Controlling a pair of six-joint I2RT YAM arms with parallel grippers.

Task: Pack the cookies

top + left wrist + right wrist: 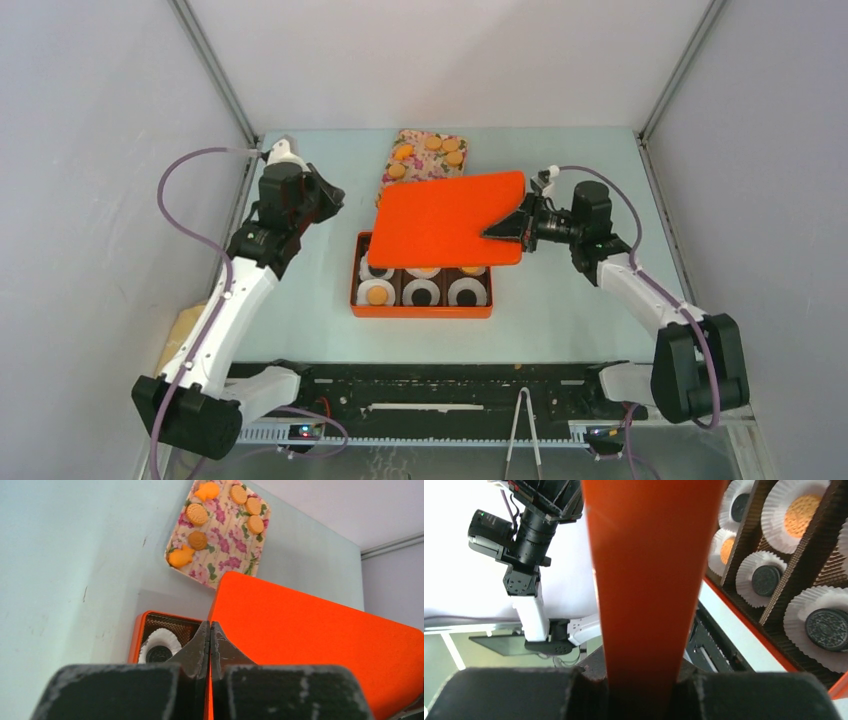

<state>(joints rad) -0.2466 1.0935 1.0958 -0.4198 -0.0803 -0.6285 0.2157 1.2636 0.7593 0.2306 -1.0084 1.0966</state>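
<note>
An orange box [357,300] stands mid-table with cookies in white paper cups: a tan cookie [377,295] and two black cookies [421,293] in the front row. The back row is partly hidden under the orange lid [450,220]. My right gripper [512,228] is shut on the lid's right edge and holds it tilted above the box; the right wrist view shows the lid [649,570] between my jaws [644,677] and black cookies [825,622] below. My left gripper [335,197] is shut and empty, left of the lid [310,645], fingertips together [210,630].
A floral tray [415,172] behind the box holds several orange-tan cookies [433,144], also in the left wrist view [197,514]. Metal tongs [522,430] lie on the black rail at the front. A brown object [180,330] sits at the table's left edge. Walls close in both sides.
</note>
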